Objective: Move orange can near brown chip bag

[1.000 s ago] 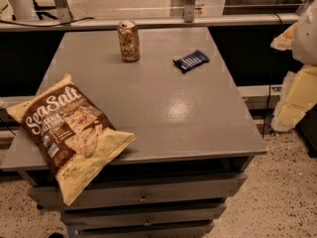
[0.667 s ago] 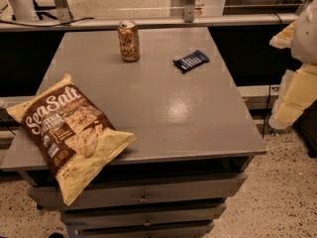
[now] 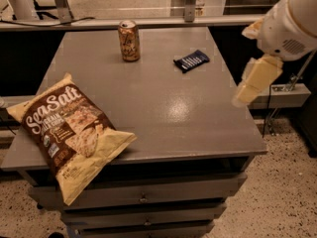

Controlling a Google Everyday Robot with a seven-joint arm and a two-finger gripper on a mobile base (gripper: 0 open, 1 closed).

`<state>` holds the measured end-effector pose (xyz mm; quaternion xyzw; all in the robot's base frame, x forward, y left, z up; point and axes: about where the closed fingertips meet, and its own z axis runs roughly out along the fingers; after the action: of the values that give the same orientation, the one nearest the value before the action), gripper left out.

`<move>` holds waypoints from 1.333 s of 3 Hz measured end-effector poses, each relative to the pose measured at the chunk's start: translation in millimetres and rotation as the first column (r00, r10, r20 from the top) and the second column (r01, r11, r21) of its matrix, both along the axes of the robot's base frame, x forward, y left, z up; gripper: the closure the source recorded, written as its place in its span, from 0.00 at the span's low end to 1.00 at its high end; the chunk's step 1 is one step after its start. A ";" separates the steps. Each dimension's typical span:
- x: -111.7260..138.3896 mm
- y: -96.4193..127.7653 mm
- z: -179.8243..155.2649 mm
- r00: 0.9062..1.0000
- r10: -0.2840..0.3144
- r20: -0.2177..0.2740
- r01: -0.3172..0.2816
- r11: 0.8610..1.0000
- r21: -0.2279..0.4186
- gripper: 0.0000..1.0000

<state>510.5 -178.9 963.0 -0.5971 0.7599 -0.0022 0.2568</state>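
Observation:
The orange can (image 3: 129, 40) stands upright at the far edge of the grey table (image 3: 168, 108), left of centre. The brown chip bag (image 3: 67, 130) with white "Sea Salt" lettering lies flat on the near left corner, and its lower end overhangs the front edge. My gripper (image 3: 243, 94) hangs from the white arm (image 3: 290, 21) at the right. It is in the air just beside the table's right edge, far from both the can and the bag. It holds nothing that I can see.
A flat dark blue snack bar wrapper (image 3: 191, 60) lies on the table to the right of the can. Drawers (image 3: 143, 198) sit under the tabletop. A railing (image 3: 148, 21) runs behind the table. Speckled floor lies to the right.
The arm and gripper have moved left, from off to the right to beside the table's right edge. The can, bag and wrapper have not moved.

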 end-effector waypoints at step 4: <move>128.4 103.1 -26.1 0.987 -0.065 0.145 -0.001 0.908 0.420 0.00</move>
<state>638.9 -75.8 936.9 -0.5137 0.7301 0.1099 0.4371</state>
